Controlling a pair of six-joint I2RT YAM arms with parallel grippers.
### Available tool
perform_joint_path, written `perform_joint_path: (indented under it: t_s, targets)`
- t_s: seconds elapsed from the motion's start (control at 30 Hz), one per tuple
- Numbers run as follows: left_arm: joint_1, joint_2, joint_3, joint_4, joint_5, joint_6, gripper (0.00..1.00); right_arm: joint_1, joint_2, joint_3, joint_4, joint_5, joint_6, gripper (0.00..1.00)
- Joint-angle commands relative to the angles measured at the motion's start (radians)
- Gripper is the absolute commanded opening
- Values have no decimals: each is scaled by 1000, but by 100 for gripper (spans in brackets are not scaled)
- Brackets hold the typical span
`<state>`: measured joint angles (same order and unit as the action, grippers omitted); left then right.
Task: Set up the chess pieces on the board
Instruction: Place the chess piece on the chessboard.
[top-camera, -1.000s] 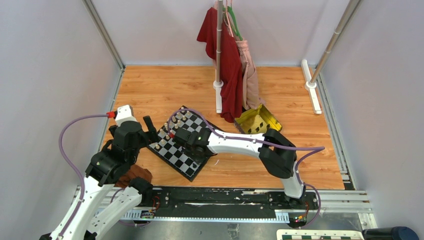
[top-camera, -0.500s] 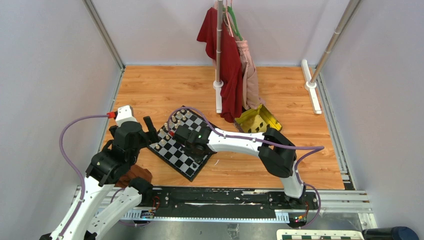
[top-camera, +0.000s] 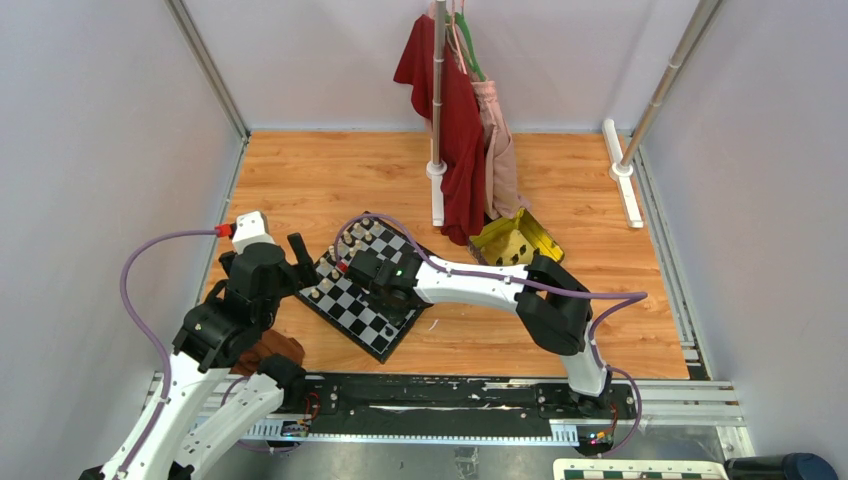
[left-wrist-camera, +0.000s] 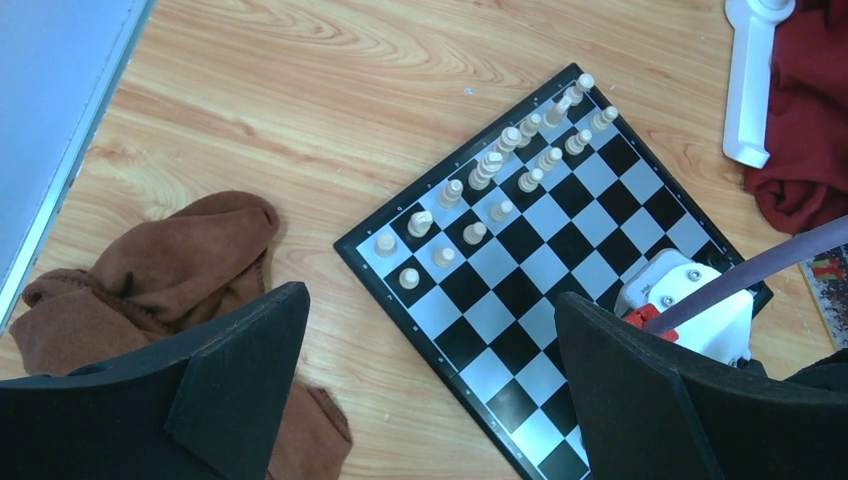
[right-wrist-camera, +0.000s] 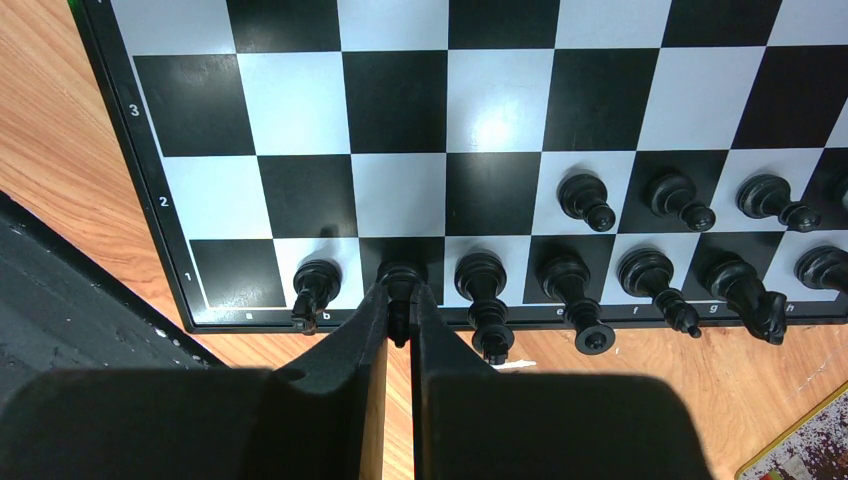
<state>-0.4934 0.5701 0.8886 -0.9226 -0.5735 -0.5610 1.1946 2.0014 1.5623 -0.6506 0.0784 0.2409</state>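
The board (top-camera: 352, 308) lies askew on the wooden floor; it also shows in the left wrist view (left-wrist-camera: 560, 290) and the right wrist view (right-wrist-camera: 400, 100). Cream chess pieces (left-wrist-camera: 490, 165) stand in two rows along its far left side. Black chess pieces (right-wrist-camera: 650, 270) stand along rows 1 and 2. My right gripper (right-wrist-camera: 399, 300) is shut on a black piece (right-wrist-camera: 400, 280) that stands on the row 1 square between its neighbours; it hovers low over the board (top-camera: 372, 272). My left gripper (left-wrist-camera: 430, 300) is open and empty, above the board's left edge (top-camera: 300, 260).
A brown cloth (left-wrist-camera: 150, 270) lies on the floor left of the board. A gold tray (top-camera: 515, 240) sits behind the board on the right. A rack post with a red garment (top-camera: 450, 120) stands at the back. White stand base (left-wrist-camera: 750, 80).
My right gripper has stayed in about the same place over the board with its jaws closed. The left arm has not moved.
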Motion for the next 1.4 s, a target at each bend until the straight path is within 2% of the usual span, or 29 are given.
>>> perform_joint_path:
  t_s: [0.0, 0.17, 0.4, 0.57, 1.37]
  targets:
    - [7, -11, -14, -2, -17, -12, 100, -13, 34, 13, -15, -3, -17, 2]
    - [7, -12, -17, -2, -17, -11, 100, -12, 37, 7, -16, -4, -20, 9]
    - [7, -14, -19, -2, -16, -13, 100, -12, 35, 13, -16, -15, -25, 26]
    - [7, -14, -20, -2, -14, -17, 100, -13, 29, 17, -17, -14, -31, 30]
    - [7, -14, -31, -2, -5, -48, 100, -13, -76, 47, -48, 2, -43, 32]
